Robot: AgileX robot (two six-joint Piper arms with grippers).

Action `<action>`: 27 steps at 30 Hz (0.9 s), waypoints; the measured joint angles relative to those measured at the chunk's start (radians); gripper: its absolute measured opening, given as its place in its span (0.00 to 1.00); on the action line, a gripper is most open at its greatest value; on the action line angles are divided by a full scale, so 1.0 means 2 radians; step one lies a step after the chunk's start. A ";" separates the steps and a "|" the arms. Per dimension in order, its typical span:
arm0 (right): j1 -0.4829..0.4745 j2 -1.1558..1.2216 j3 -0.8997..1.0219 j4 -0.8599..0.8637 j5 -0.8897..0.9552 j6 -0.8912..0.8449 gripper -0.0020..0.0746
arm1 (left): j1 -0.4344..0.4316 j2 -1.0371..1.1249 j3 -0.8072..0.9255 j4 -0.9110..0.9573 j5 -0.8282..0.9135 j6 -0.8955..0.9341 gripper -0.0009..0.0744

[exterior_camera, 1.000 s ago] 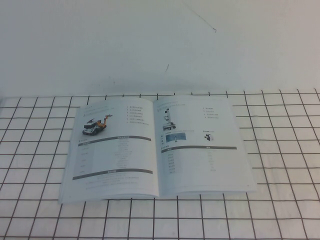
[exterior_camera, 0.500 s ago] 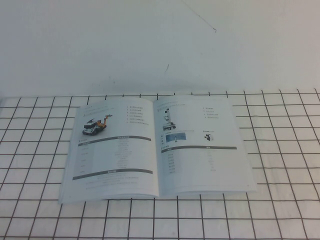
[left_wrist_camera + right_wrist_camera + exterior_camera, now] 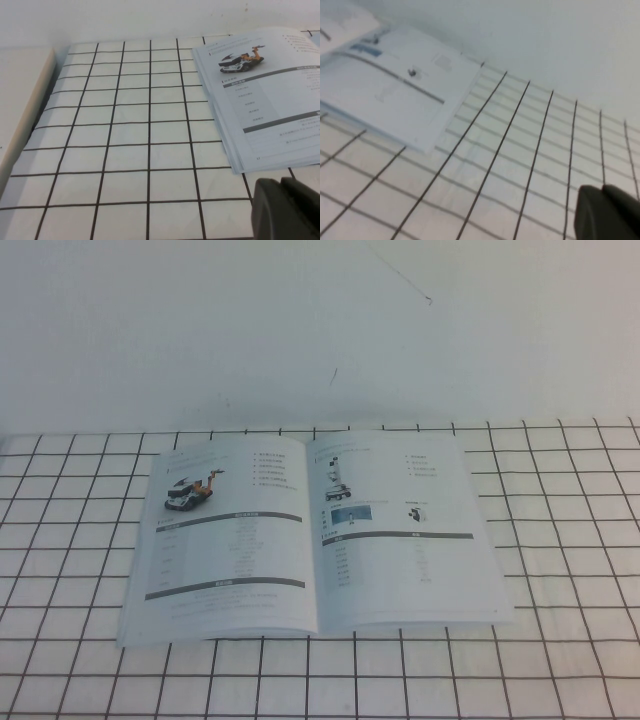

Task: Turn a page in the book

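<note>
Left jaws, right jaws off book

Book open, flat on table, centred, near back wall.

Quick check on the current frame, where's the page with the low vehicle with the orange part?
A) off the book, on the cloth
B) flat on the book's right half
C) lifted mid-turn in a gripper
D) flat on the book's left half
D: in the high view the page lies flat as the left half of the book. The left gripper and right gripper show only in their own wrist views, away from it.
</note>
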 joint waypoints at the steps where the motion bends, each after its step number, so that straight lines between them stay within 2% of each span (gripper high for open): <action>1: 0.000 0.000 0.008 -0.003 0.006 0.000 0.02 | 0.000 0.000 0.000 -0.001 0.000 0.000 0.01; 4: -0.003 -0.002 0.014 -0.004 0.036 0.000 0.02 | 0.000 0.000 0.000 -0.001 0.000 0.000 0.01; 27: -0.010 -0.002 0.014 -0.004 0.037 0.000 0.02 | 0.000 0.000 0.000 -0.001 0.000 0.000 0.01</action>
